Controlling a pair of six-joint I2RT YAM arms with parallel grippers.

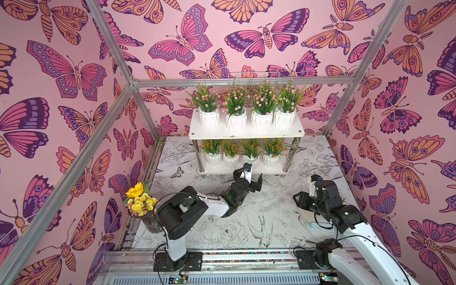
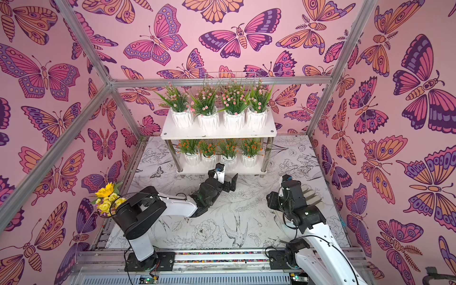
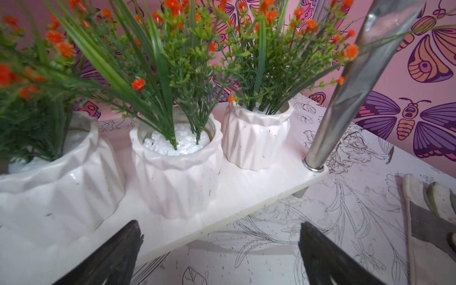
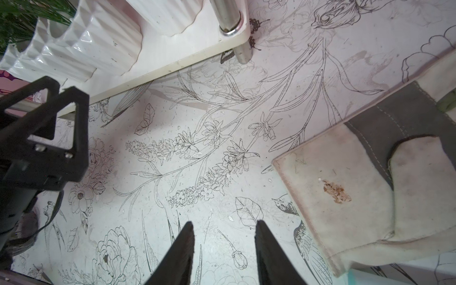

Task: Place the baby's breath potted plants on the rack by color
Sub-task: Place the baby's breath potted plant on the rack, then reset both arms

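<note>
The white two-tier rack (image 1: pixel 246 134) (image 2: pixel 218 135) stands at the back of the table. Several pink baby's breath potted plants (image 1: pixel 246 101) line its top board, and several orange ones (image 1: pixel 243 148) (image 3: pixel 177 158) line the lower board. My left gripper (image 1: pixel 248 172) (image 3: pixel 219 223) is open just in front of the lower board's edge, apart from the pots, with nothing between its fingers. Further right, my right gripper (image 4: pixel 225 223) hangs open over the bare table mat, holding nothing. Seen from above, that gripper's fingers show at the end of the right arm.
A yellow sunflower bouquet (image 1: pixel 139 199) in a glass vase stands at the table's left edge. A white and grey work glove (image 4: pixel 345 177) (image 2: pixel 312 196) lies on the mat to the right of the right arm. A white wire basket (image 1: pixel 246 76) hangs behind the rack.
</note>
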